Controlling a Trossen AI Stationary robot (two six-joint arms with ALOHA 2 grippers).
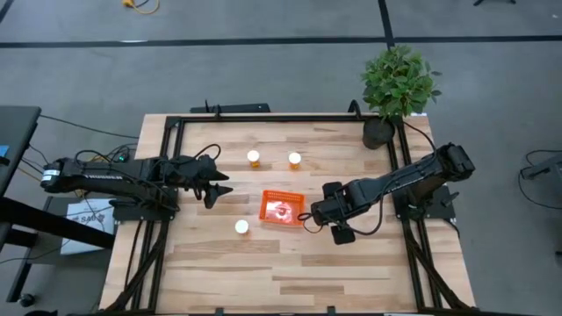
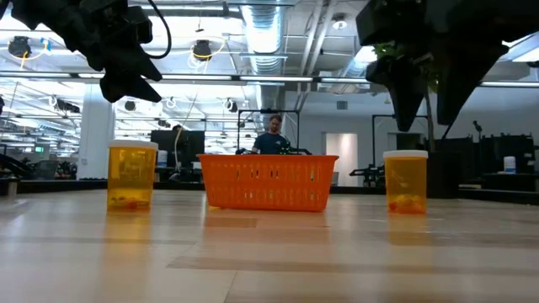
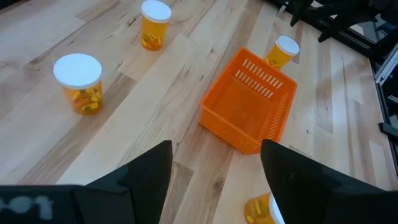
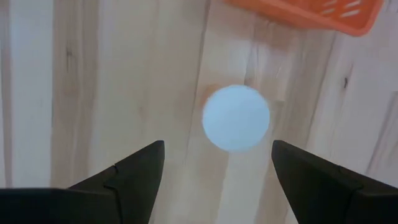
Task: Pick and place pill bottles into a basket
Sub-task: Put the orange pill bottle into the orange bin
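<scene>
The orange basket (image 1: 281, 208) sits near the middle of the wooden counter (image 1: 290, 272) and looks empty in the left wrist view. Four pill bottles stand upright on the counter outside it: two side by side behind the basket (image 1: 254, 159) (image 1: 295, 160), one off its front left corner (image 1: 241, 227), and one just beside its right end, seen from straight above as a white cap (image 4: 236, 117). The right pincer (image 1: 309, 216) hovers directly over that bottle, fingers spread wide and clear of it. The left pincer (image 1: 219, 183) hangs left of the basket, above the counter, also wide and holding nothing.
</scene>
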